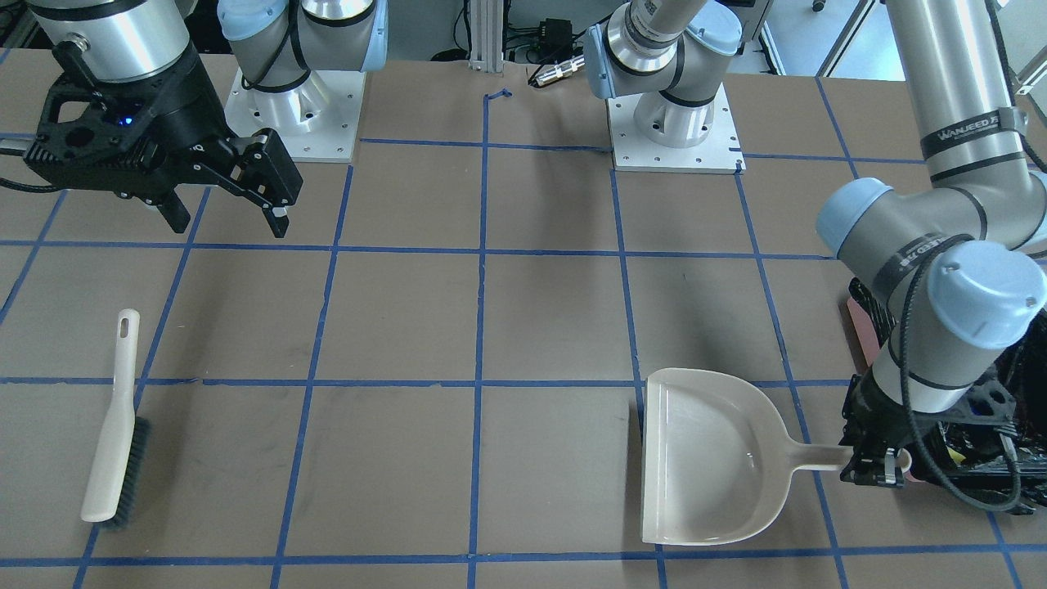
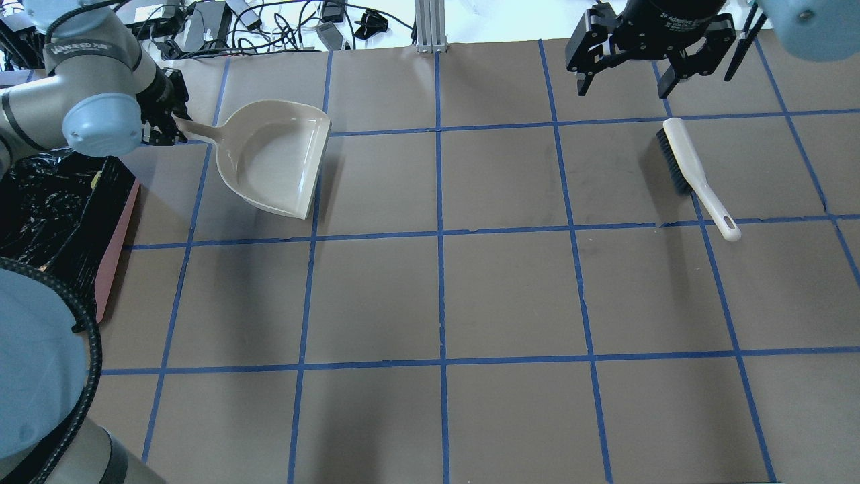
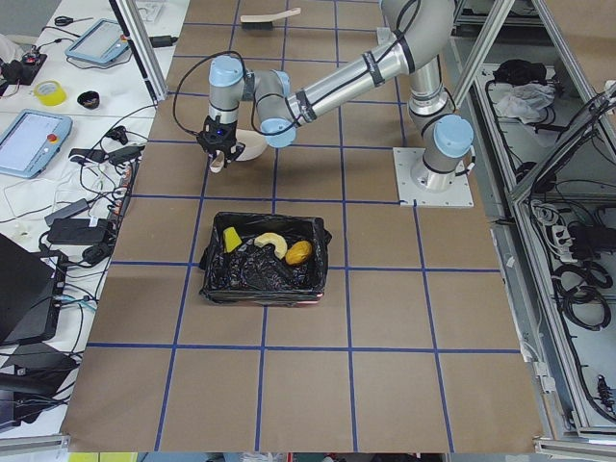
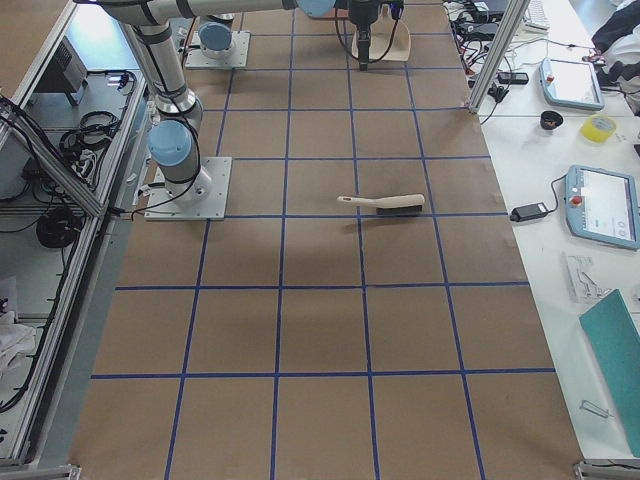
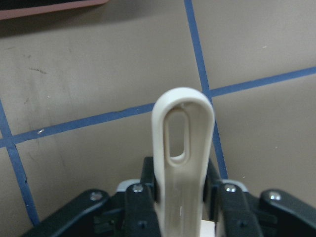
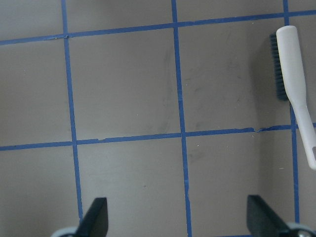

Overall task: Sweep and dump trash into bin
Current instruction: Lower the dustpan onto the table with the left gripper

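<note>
My left gripper (image 1: 879,468) is shut on the handle (image 5: 183,148) of the beige dustpan (image 2: 275,158), which is empty and sits level, low over the table beside the bin. The pink bin (image 2: 117,249) with its black bag (image 3: 265,274) holds the trash: a yellow-green wedge (image 3: 232,239), a croissant-like piece (image 3: 270,242) and a golden-brown lump (image 3: 299,252). My right gripper (image 2: 628,86) is open and empty, raised above the table just beyond the head of the cream brush (image 2: 695,175), which lies flat on the table.
The table is brown with a blue tape grid (image 2: 440,235). The two arm bases (image 1: 675,131) stand at the robot's edge. The bin's pink rim (image 5: 49,7) lies close behind the dustpan handle. Cables and devices (image 2: 222,20) lie past the far edge.
</note>
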`<control>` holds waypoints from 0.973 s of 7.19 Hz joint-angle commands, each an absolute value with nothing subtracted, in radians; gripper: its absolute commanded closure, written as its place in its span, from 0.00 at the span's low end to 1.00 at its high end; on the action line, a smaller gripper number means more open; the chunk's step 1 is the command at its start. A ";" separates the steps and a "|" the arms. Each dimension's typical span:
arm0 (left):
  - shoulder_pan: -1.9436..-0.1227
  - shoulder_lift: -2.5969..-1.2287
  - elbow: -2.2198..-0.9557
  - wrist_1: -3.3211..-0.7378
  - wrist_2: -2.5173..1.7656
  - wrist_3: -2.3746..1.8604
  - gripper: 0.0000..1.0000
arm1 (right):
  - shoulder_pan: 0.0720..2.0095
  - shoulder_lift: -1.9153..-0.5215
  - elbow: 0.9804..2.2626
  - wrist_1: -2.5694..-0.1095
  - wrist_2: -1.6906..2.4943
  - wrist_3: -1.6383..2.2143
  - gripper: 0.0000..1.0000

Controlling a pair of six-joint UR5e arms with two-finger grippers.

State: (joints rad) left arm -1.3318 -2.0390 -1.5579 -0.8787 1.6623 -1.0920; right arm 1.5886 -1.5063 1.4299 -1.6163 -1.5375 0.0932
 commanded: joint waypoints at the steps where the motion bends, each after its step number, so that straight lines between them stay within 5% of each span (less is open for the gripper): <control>1: -1.356 -2.083 -1.523 -0.877 1.674 -1.078 1.00 | 1.588 -1.500 1.431 -1.627 -1.542 0.094 0.00; 7: -1.394 -2.112 -1.525 -0.880 1.678 -1.252 1.00 | 1.588 -1.512 1.428 -1.609 -1.612 0.092 0.00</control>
